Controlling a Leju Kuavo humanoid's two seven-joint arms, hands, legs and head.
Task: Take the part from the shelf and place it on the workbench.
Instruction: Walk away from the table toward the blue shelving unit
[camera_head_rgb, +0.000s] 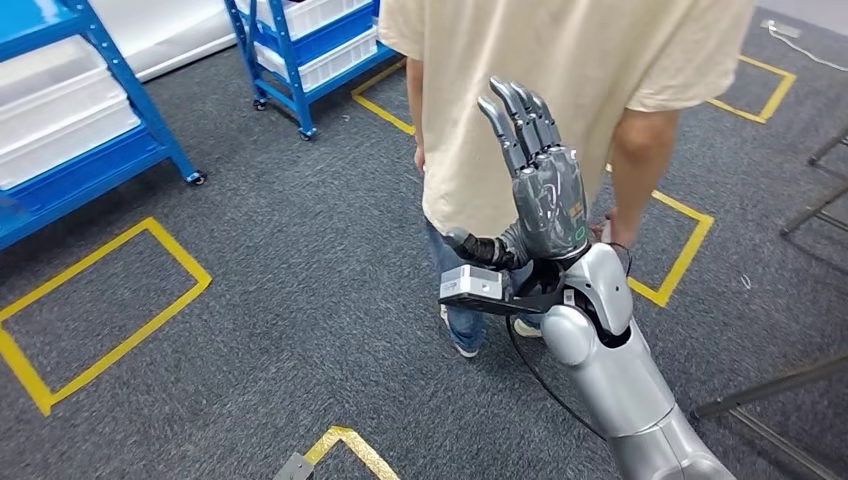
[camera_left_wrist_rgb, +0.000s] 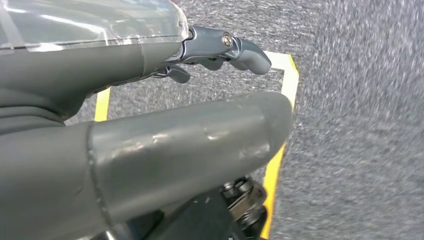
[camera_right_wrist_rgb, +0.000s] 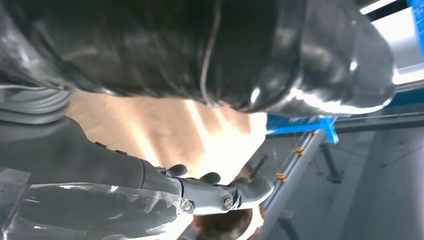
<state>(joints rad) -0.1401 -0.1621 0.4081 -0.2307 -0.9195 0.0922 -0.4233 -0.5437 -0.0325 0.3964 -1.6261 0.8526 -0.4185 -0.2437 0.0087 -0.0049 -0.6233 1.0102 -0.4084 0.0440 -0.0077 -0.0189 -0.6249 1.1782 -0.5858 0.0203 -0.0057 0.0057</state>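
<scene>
Standing: the robot is on grey carpet with a person (camera_head_rgb: 560, 100) at twelve o'clock, close ahead.
Right hand (camera_head_rgb: 540, 180): raised, fingers straight and close together, holding nothing.
Left hand (camera_left_wrist_rgb: 150, 150): hanging over the floor, fingers extended, nothing held as far as I can tell.
Shelf (camera_head_rgb: 300, 50): blue racks at ten and eleven o'clock, well apart.
Part: I can't pick it out; likely on a rack.
Progress: nothing fetched; approach, grasp, carry and placing all remain.
</scene>
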